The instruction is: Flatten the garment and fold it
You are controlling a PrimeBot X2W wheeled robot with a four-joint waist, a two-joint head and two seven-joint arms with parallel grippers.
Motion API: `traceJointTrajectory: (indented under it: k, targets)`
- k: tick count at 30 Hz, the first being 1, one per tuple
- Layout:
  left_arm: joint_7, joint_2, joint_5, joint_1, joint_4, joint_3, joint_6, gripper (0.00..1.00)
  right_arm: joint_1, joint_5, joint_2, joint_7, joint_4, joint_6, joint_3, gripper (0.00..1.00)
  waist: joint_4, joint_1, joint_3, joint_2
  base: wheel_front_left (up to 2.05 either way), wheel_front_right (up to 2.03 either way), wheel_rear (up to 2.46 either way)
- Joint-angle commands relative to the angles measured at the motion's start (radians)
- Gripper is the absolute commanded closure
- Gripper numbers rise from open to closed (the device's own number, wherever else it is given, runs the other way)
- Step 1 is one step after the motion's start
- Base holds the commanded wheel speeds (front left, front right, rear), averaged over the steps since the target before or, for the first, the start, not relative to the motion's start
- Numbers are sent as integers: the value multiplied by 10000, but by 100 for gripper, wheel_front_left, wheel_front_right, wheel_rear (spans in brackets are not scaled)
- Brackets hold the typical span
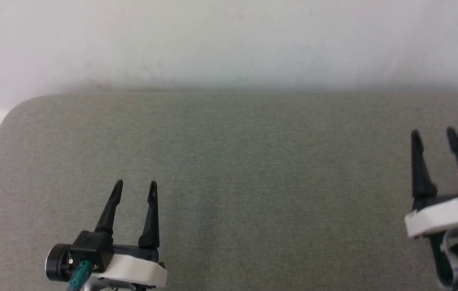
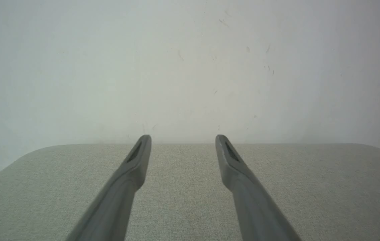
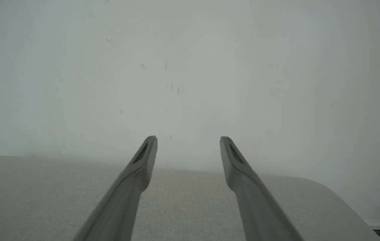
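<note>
1. Left gripper [image 1: 136, 184] and right gripper [image 1: 432, 132] hung over the grey fabric surface [image 1: 253, 161], fingers spread wide, nothing between them.
2. White wall [image 1: 229, 40], faintly scuffed, rose behind that surface.
3. Where the garment lay could not be told.

Left pincer [image 1: 136, 184] and right pincer [image 1: 432, 132]: long, tapering black fingers [image 1: 108, 214] on white housings [image 1: 136, 268]; black cylinder [image 1: 56, 262] and teal cable [image 1: 79, 277] at left.
</note>
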Motion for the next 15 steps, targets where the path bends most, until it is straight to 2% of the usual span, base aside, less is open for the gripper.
traceJointTrajectory:
  k: [1,6,15]
  targets:
    - [-47,-37,45,169,-30,-28,38,0,326,-10,163,-115,-96,-21,-27,0,324,0,-211,0,0,0,0]
    - [-47,-62,78,332,-15,-112,90,0,1416,-112,621,-442,-10,-21,-17,0,482,0,-267,0,0,0,0]
    - [-47,-79,144,524,96,-147,125,0,2032,-67,719,-807,193,-21,334,0,498,0,-334,0,0,0,0]
